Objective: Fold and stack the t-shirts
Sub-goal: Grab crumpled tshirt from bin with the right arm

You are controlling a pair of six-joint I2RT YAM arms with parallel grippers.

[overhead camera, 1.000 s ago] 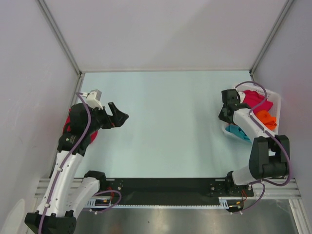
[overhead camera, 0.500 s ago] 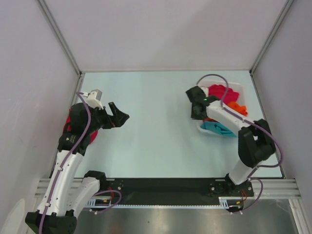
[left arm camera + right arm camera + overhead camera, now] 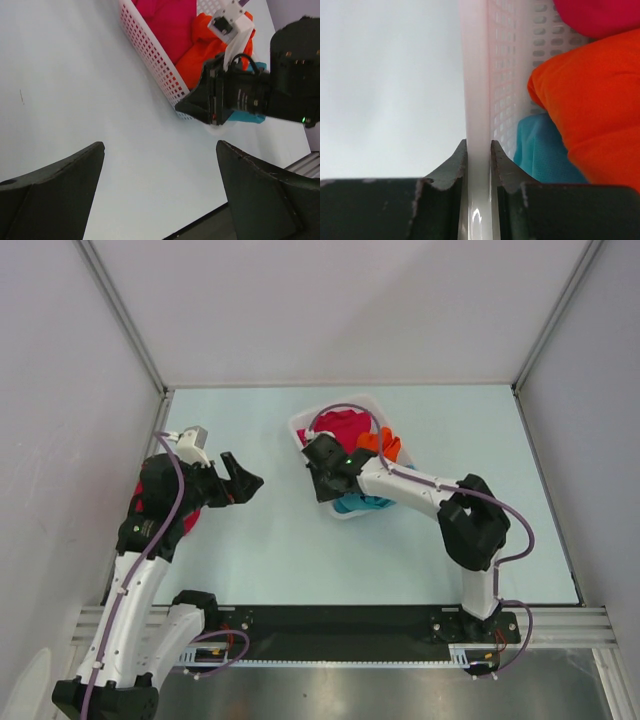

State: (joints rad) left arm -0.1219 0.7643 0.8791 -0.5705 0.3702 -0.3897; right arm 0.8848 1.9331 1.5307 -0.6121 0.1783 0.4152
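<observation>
Pale surface (image 3: 280, 550): right pincer (image 3: 478, 145) clamped on rim of white lattice basket (image 3: 155, 55) w/ magenta, orange & teal t-shirts (image 3: 345, 430) inside, mid-surface; left pincer (image 3: 245, 475) gaping, empty; best slid flat, no tipping.

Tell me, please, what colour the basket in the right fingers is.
White basket, latticed with small holes; clearest in the right wrist view.

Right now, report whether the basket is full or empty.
Loaded, not empty: the basket holds a magenta t-shirt, an orange t-shirt and a teal t-shirt, all bunched, not folded.
</observation>
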